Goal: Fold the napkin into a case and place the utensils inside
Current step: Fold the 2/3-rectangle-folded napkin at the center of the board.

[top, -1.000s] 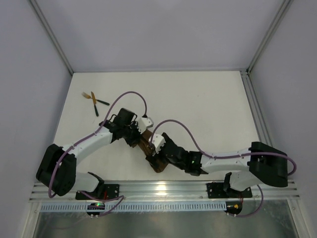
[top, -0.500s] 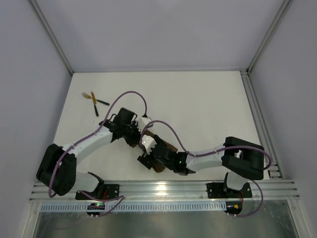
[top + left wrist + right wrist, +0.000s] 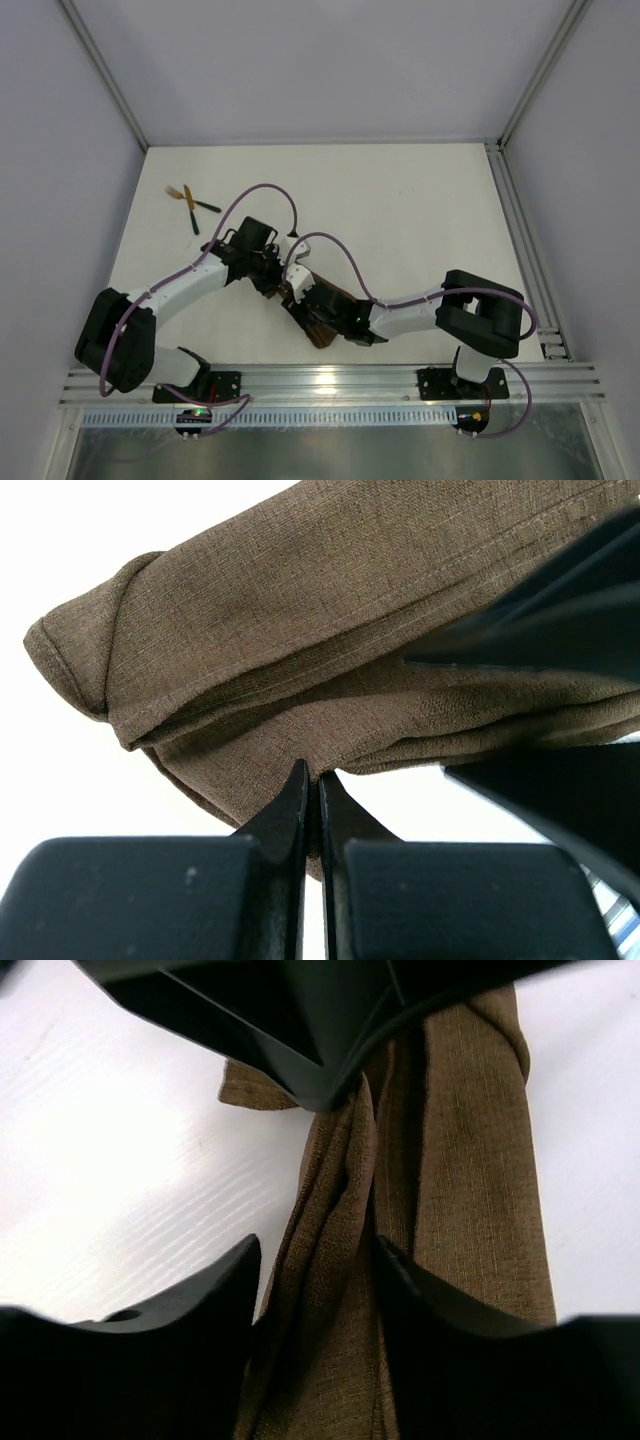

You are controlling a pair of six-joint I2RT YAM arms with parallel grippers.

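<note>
The napkin (image 3: pixel 321 334) lies as a narrow brown folded strip near the table's front centre, between the two arms. My left gripper (image 3: pixel 274 284) is shut on the strip's far end; in the left wrist view a thin edge of the napkin (image 3: pixel 330 650) is pinched at the tips of the left gripper (image 3: pixel 312 777). My right gripper (image 3: pixel 315 1255) straddles a raised lengthwise fold of the napkin (image 3: pixel 480 1160), jaws apart, the cloth brushing both fingers. In the top view the right gripper (image 3: pixel 301 301) sits to the right of the left one and slightly nearer the front. The utensils (image 3: pixel 190 205) lie crossed at the far left.
An aluminium rail (image 3: pixel 330 380) runs along the near edge under the arm bases. Frame posts (image 3: pixel 515 215) border the white table (image 3: pixel 400 210) on the right and at the back corners. Purple cables (image 3: pixel 262 192) arc above both wrists.
My right arm has swung left along the napkin with its gripper now nearer the left one, and its jaws have narrowed around the fold. The left gripper has stayed put, still pinching the cloth.
</note>
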